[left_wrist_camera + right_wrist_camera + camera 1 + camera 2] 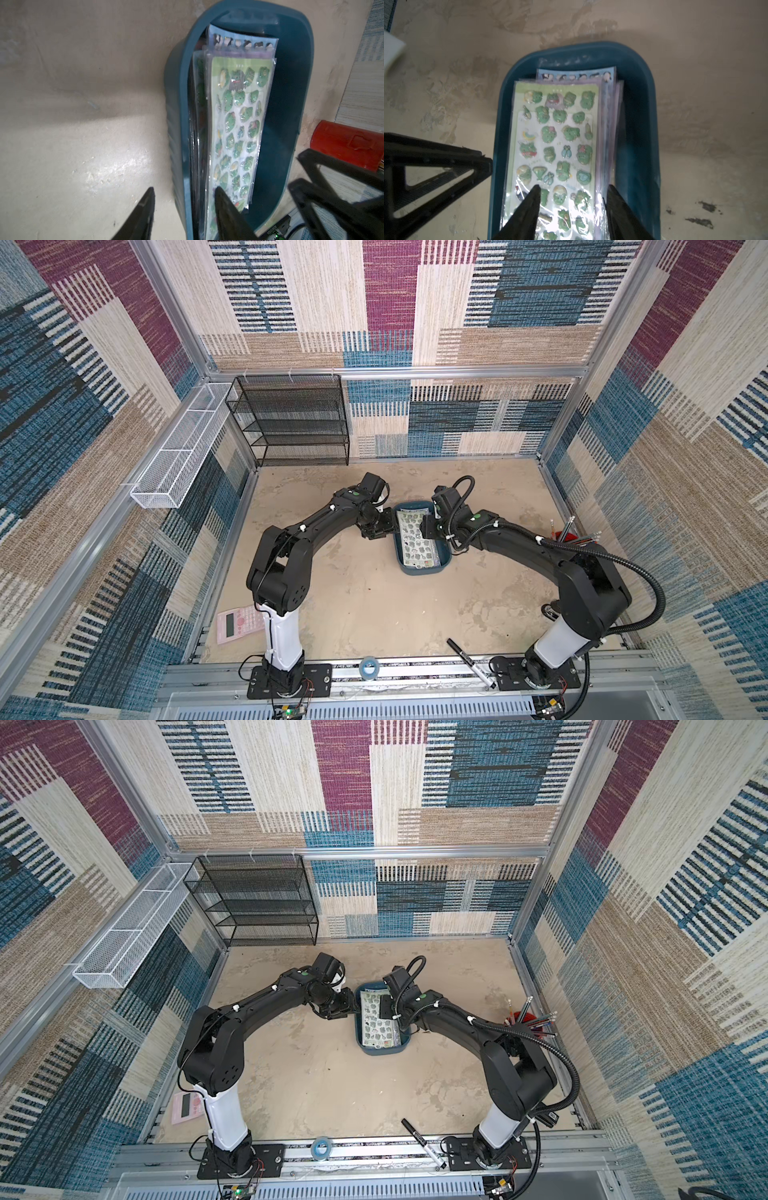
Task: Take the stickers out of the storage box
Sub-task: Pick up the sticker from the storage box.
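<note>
The storage box [424, 571] [382, 1051], a shallow teal tray, sits mid-table between both arms. In it lies a stack of stickers [411, 543] [376, 1025], with a green frog sheet on top [556, 135] [239, 124] and a blue sheet showing beneath. My left gripper [184, 188] [384, 526] is open and straddles the box's left wall [182, 104], one finger outside and one on the sheets' edge. My right gripper [573, 186] [428, 526] is open low over the stack, one finger on the green sheet and the other at the stack's right edge beside the box wall [639, 124].
A red pencil cup [567, 535] [349, 143] stands right of the box. A pink calculator [239, 624], a tape roll [369, 667] and a black marker [471, 662] lie near the front edge. A black mesh rack [295, 423] and white wire basket [183, 448] are at the back left.
</note>
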Action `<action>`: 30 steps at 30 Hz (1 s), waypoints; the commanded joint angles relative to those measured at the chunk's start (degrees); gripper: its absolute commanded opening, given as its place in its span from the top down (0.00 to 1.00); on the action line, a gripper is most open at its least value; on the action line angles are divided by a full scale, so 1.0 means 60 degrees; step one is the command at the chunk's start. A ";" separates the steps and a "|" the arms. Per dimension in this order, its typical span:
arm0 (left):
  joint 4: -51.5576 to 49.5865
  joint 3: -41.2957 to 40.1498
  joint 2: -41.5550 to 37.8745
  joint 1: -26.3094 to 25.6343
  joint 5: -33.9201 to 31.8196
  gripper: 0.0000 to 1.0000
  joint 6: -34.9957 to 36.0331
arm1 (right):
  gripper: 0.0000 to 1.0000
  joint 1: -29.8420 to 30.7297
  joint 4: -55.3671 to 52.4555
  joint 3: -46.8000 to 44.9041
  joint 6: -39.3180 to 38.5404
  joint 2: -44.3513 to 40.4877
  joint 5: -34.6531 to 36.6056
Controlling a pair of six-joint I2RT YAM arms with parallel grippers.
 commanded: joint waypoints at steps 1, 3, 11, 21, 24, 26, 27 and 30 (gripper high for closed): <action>-0.0015 0.0090 -0.0088 0.0083 0.0309 0.51 0.0098 | 0.49 -0.0002 -0.0468 0.0545 -0.0236 0.0172 0.0540; 0.0029 0.0127 -0.0197 0.0112 0.0359 0.51 0.0115 | 0.62 -0.0003 -0.0293 0.0695 -0.0266 0.0345 0.0369; 0.0427 -0.0012 -0.0437 0.0164 0.0381 0.47 0.0020 | 1.00 -0.0090 0.0628 0.0669 -0.0414 0.1504 -0.0533; 0.1435 -0.1127 -0.0550 0.0165 0.0241 0.46 -0.0390 | 1.00 -0.0119 0.3387 -0.0615 -0.0102 0.2106 -0.3498; 0.1561 -0.1187 -0.0529 0.0164 0.0292 0.46 -0.0562 | 1.00 -0.0118 0.4118 -0.1280 0.0247 0.1937 -0.4079; 0.1549 -0.1154 -0.0535 0.0167 0.0322 0.46 -0.0588 | 1.00 -0.0133 0.4424 -0.1624 0.0416 0.1847 -0.4276; 0.1551 -0.1133 -0.0581 0.0164 0.0330 0.46 -0.0586 | 0.99 -0.0155 0.4628 -0.1800 0.0495 0.1781 -0.4359; 0.1378 -0.0981 -0.0634 0.0164 0.0322 0.51 -0.0586 | 0.99 -0.0197 0.5079 -0.2244 0.0758 0.1550 -0.4485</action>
